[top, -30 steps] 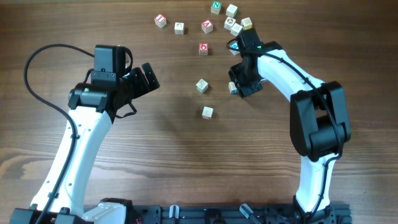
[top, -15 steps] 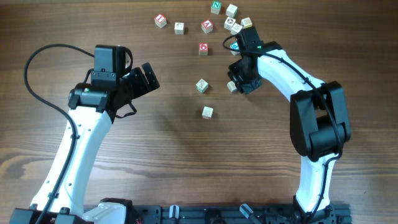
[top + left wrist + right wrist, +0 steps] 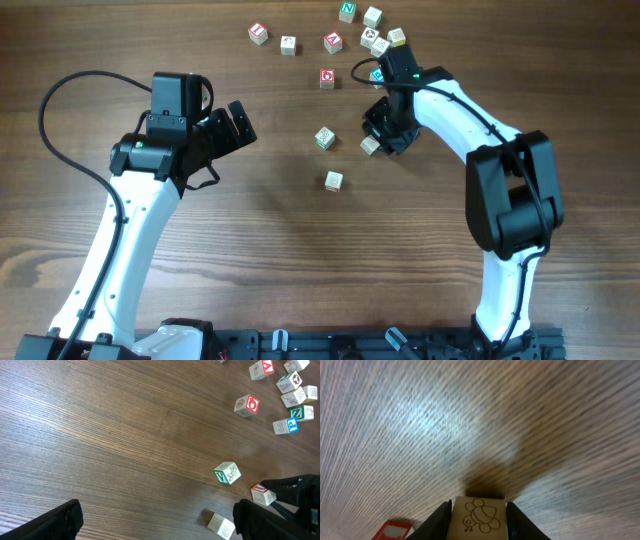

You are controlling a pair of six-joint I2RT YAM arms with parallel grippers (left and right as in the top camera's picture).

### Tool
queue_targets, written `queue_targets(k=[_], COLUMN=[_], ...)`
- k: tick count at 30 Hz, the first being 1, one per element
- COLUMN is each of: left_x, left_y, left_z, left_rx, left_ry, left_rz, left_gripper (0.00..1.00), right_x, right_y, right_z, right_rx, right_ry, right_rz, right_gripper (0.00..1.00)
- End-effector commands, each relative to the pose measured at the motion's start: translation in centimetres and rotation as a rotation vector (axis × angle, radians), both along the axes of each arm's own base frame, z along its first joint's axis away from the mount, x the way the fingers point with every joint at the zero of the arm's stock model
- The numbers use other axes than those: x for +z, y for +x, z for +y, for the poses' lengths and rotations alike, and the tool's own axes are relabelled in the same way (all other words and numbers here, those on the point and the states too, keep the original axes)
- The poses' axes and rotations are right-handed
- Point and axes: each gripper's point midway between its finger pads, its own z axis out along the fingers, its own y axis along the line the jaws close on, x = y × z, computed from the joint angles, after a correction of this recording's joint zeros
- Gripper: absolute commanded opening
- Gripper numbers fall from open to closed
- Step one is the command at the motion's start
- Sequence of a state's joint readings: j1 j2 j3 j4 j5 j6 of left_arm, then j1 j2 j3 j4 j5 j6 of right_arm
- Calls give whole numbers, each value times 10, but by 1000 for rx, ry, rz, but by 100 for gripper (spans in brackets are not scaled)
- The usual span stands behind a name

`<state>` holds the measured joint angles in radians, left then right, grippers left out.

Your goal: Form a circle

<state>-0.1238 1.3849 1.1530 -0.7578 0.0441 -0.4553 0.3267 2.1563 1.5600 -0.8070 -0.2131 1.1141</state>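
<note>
On the wooden table (image 3: 250,250), the cluster (image 3: 380,46) of three pale letter blocks lies at the far right. The three touch one another and sit just beyond the right arm's wrist. Two more blocks, one with a green face (image 3: 347,12) and one plain (image 3: 373,16), lie a little farther back, apart from the cluster.

The right claw (image 3: 378,138) is closed on a single block (image 3: 479,517). The wrist view shows it snug between the two fingers, and the face toward the camera carries a small line drawing of a bee. From above, this block sits nearer than the cluster, well apart from it and close to the middle of the table. The pictures do not show whether it rests on the wood or hangs just above it.

Left of the held block, near but not touching, is a block with a green side (image 3: 325,138). Another pale block (image 3: 333,181) lies nearer still. A red-faced block (image 3: 327,78) sits farther back, and a blue-faced one (image 3: 376,75) is partly hidden beside the right arm. Three more blocks (image 3: 288,44) form a loose row along the far edge, left of the cluster.

The left claw (image 3: 243,122) stands wide and holds nothing. It hangs over bare wood on the left, well apart from every block.
</note>
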Motion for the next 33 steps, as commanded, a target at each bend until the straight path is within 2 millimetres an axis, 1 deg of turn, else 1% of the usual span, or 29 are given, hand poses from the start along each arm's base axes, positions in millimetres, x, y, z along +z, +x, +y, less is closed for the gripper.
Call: queue_targets(k=[1, 2, 5, 13, 17, 23, 33], left_x=[1, 1, 1, 1, 1, 1, 1], left_y=[2, 2, 2, 2, 2, 2, 2], left_z=[0, 0, 0, 0, 0, 0, 0], left_rx=[9, 9, 9, 9, 9, 9, 9], left_ry=[-12, -12, -12, -12, -12, -12, -12], left_rz=[0, 0, 0, 0, 0, 0, 0], left_gripper=[100, 100, 100, 100, 100, 100, 100], right_x=[1, 1, 0, 5, 6, 6, 2], right_y=[-2, 0, 6, 22, 26, 25, 11], right_z=[26, 30, 32, 39, 40, 41, 38], right_rx=[15, 27, 37, -24, -57, -66, -83], right_ry=[33, 12, -48, -14, -1, 6, -9], right_rz=[-3, -27, -82, -139, -146, -139, -76], right_gripper=[36, 36, 37, 37, 37, 37, 36])
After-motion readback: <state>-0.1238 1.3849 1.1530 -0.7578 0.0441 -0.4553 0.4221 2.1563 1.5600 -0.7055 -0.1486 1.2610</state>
